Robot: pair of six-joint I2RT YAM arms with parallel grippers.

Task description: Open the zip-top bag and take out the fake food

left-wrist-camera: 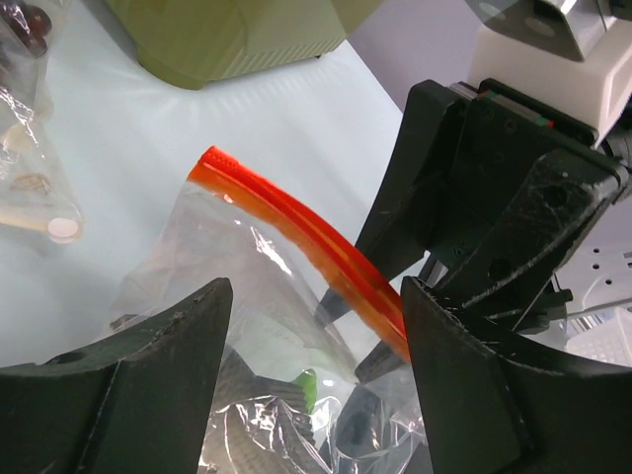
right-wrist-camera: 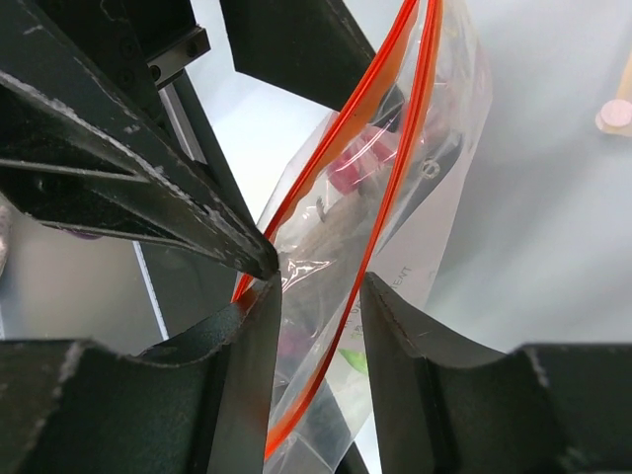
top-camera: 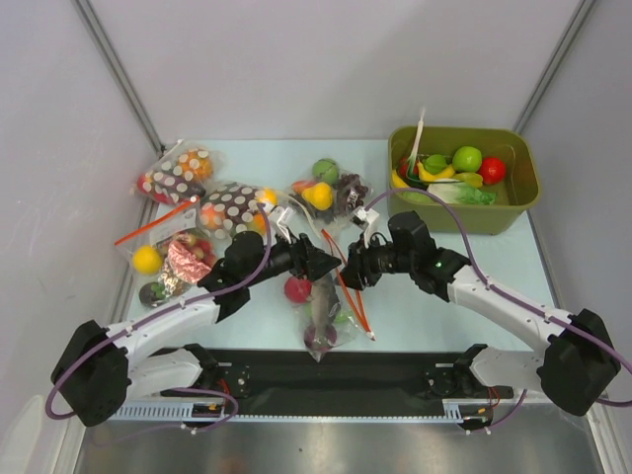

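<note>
Our left end effector (left-wrist-camera: 314, 296) gapes open; the right end effector (right-wrist-camera: 316, 286) straddles the mouth of the zip-top bag (left-wrist-camera: 227, 257), unclamped. We fear the bag slips free, fake food (right-wrist-camera: 355, 163) inside

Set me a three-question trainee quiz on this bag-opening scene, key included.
1. True or false: the mouth of the zip-top bag is zipped shut.
2. Where on the table does the olive bin stand? A: far right. B: far left. C: near edge, centre.
3. Fill in: the left gripper has its jaws ___, with the red-orange zip strip running between them.
Key: 1 false, the two halves of the strip stand apart in the right wrist view; 2 A; 3 open.
</note>
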